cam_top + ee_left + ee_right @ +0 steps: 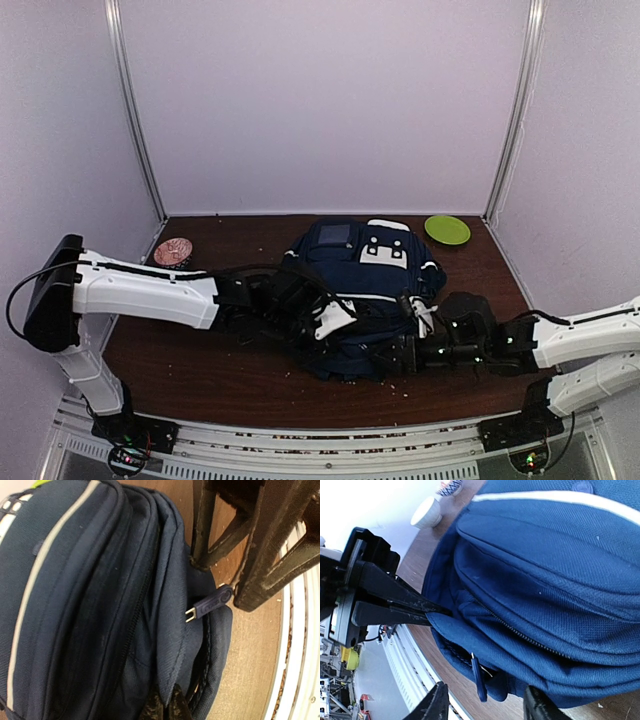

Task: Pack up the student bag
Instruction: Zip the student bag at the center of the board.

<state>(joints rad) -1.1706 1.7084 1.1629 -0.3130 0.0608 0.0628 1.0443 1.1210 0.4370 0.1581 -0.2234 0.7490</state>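
Note:
The navy-blue student bag [365, 275] with white stripes lies in the middle of the table. My left gripper [335, 320] is at the bag's front left. In the left wrist view my left gripper [167, 704] is shut on the edge of the bag's fabric flap [172, 645] beside an open zipper gap. My right gripper [388, 357] is at the bag's near edge. In the right wrist view my right gripper [487, 706] is open, with the dark blue zipper pull [479, 680] hanging between its fingers. The pull also shows in the left wrist view [212, 602], touching one right finger.
A green plate [447, 229] lies at the back right of the table. A round pinkish object [172, 251] lies at the back left. The white rail of the table's near edge [295, 670] runs just in front of the bag.

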